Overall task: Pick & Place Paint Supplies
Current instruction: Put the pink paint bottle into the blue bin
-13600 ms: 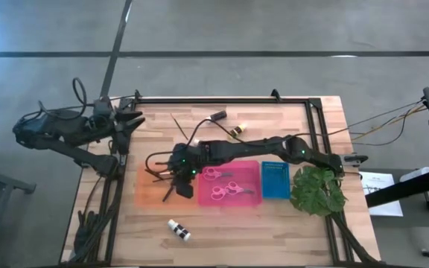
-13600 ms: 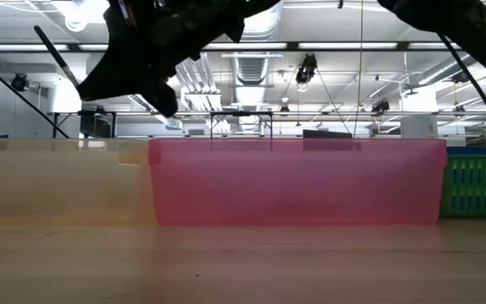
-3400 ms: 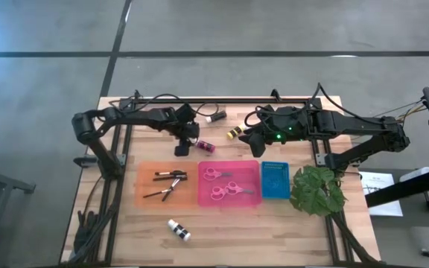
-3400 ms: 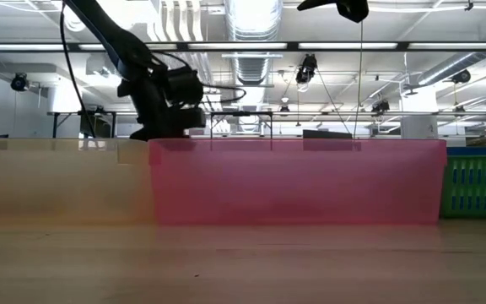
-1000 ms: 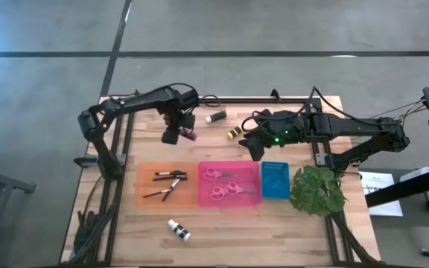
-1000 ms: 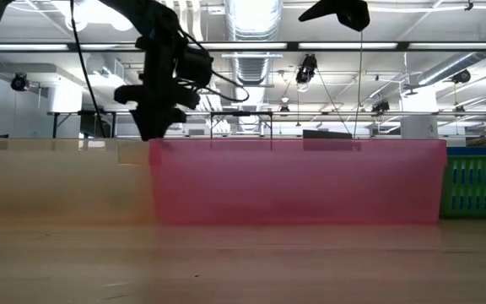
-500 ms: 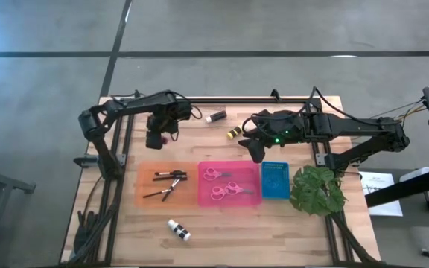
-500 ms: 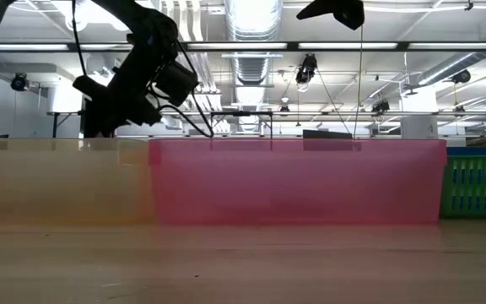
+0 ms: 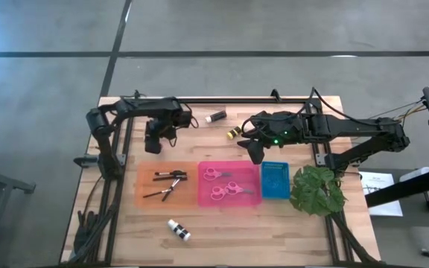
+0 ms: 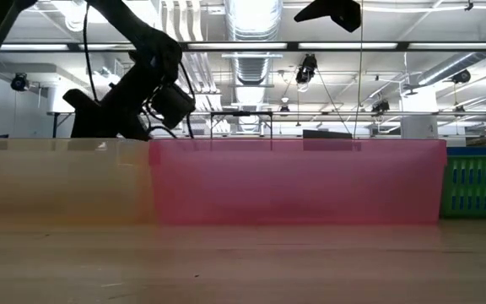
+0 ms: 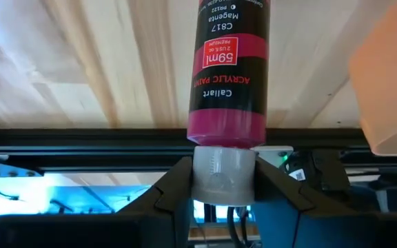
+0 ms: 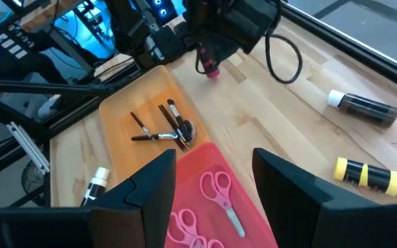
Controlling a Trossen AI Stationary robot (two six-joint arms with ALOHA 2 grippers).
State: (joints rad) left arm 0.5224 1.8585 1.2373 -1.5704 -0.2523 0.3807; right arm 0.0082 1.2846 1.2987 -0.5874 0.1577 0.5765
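My left gripper (image 9: 153,144) hangs over the bare wood just beyond the orange tray's (image 9: 146,195) far edge, shut on a magenta paint bottle (image 11: 227,69), which also shows in the right wrist view (image 12: 209,65). My right gripper (image 9: 255,152) is open and empty above the pink tray's (image 9: 229,201) far right corner. Thin dark brushes (image 9: 168,184) lie in the orange tray. Two pink-handled scissors (image 9: 216,174) lie in the pink tray. A black bottle (image 9: 216,116) and a yellow bottle (image 9: 234,132) lie on the far part of the table. A white bottle (image 9: 178,230) lies near the front edge. My left gripper pinches the magenta bottle's white cap (image 11: 222,176) between its two fingers (image 11: 174,196), one on each side. The bottle's body points away from the fingers, down toward the wood, and it is lifted clear of the table.
A blue tray (image 9: 275,181) stands to the right of the pink tray, with a green leafy plant (image 9: 317,190) beyond it at the right edge. A black frame rail (image 9: 222,99) and cables run along the far edge.
My left gripper has gone toward the table's left edge and a little nearer, and down, tipping as it went. It keeps the magenta bottle in its hold. My right gripper has stayed open.
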